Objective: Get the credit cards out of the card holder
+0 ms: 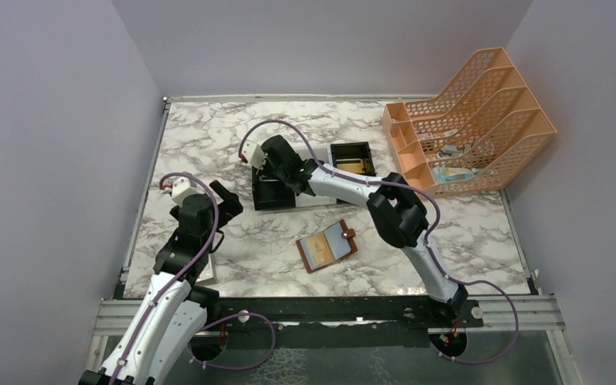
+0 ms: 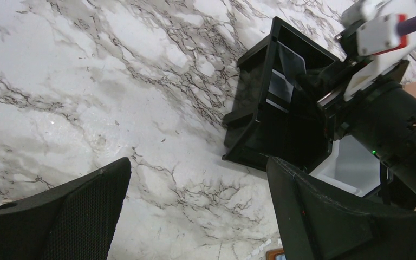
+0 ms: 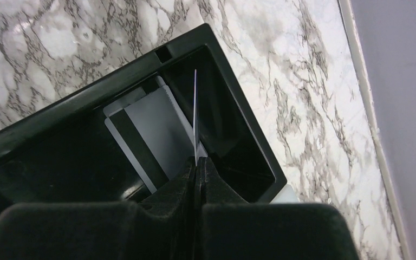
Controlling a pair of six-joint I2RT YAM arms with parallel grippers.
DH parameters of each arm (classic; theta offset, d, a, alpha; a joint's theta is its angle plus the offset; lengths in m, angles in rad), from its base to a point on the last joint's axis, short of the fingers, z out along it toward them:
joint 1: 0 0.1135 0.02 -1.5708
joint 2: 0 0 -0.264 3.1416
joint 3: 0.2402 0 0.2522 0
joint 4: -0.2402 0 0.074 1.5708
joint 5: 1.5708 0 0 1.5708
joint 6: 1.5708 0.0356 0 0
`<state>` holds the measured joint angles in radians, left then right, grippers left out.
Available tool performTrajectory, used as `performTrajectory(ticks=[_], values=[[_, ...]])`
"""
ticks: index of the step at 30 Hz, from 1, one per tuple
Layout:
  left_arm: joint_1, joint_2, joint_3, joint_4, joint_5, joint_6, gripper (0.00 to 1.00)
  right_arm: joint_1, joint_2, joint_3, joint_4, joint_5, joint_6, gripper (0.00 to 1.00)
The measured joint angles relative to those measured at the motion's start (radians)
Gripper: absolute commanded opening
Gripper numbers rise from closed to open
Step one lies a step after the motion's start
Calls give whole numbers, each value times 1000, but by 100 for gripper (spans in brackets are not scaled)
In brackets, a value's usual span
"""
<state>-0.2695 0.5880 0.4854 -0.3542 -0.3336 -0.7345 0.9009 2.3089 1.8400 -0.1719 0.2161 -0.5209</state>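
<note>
Over the left black compartment of the black-white-black three-compartment plastic tray, your right pincer is pressed together on a thin pale plastic card. It holds the card edge-on, with the free end pointing into the compartment. You cannot tell whether that end touches the bottom. A grey card with a dark stripe lies flat inside the same compartment, just beside the held one. A gold card sits in the tray's right black compartment.

Your left pincer is spread wide and grips nothing. It hangs above the white marble tabletop near the tray's left end.

The small brown leather card holder lies open on the tabletop between the tray and the arm bases, apart from both pincers. Its snap tab points right, and a tan card shows in its blue-grey pocket.
</note>
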Motion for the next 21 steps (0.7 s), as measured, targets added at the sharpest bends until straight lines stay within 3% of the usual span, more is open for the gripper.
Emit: performTrajectory(ticks=[3, 12, 21], values=[[0, -1, 0, 0, 0, 0, 99, 7, 24, 1, 2, 21, -53, 3], [0, -6, 0, 0, 0, 0, 99, 21, 47, 1, -1, 53, -128, 27], [0, 9, 0, 1, 1, 0, 99, 22, 47, 1, -7, 41, -103, 29]])
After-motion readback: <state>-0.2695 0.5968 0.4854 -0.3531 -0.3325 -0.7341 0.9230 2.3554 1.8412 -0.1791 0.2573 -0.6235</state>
